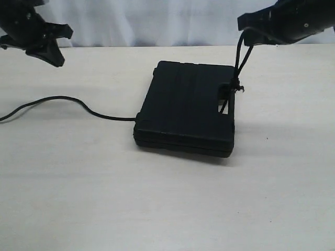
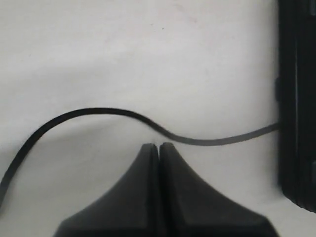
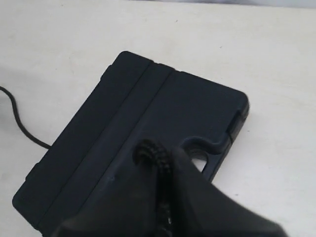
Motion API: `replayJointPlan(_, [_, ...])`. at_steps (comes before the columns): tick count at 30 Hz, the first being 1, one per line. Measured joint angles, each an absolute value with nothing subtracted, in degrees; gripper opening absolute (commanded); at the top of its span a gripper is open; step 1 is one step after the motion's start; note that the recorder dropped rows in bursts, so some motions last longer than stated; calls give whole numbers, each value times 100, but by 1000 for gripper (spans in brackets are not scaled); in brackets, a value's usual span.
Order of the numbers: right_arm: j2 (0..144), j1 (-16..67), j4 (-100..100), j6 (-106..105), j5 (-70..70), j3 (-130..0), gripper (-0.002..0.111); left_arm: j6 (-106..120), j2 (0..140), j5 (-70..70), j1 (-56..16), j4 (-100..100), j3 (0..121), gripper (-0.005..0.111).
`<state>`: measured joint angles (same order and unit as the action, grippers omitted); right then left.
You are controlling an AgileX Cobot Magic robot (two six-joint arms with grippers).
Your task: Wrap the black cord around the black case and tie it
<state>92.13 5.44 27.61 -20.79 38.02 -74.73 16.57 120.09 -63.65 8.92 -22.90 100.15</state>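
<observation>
The black case (image 1: 183, 107) lies flat in the middle of the table, its handle slot (image 1: 226, 102) toward the right. The black cord (image 1: 63, 99) trails from the case's left side across the table to the left edge. Its other end rises through the slot as a loop with a knot (image 1: 236, 86) up to my right gripper (image 1: 246, 32), which is shut on it above the case's far right corner. In the right wrist view the cord (image 3: 157, 154) is pinched between the fingers over the case (image 3: 118, 128). My left gripper (image 1: 49, 49) hangs shut and empty at the far left, above the cord (image 2: 103, 112).
A pale table (image 1: 157, 204) carries everything, with a white curtain (image 1: 157, 21) behind its far edge. The case's edge (image 2: 296, 98) shows at one side of the left wrist view.
</observation>
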Motion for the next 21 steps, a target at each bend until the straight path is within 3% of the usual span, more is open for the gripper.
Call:
replayJointPlan(14, [8856, 544, 1934, -1623, 4029, -8204, 4, 1778, 11026, -4730, 1517, -2275, 7340, 0])
replayJointPlan(21, [8547, 544, 1532, -1348, 4301, -8496, 4, 1800, 10967, -4507, 1517, -2317, 6871, 0])
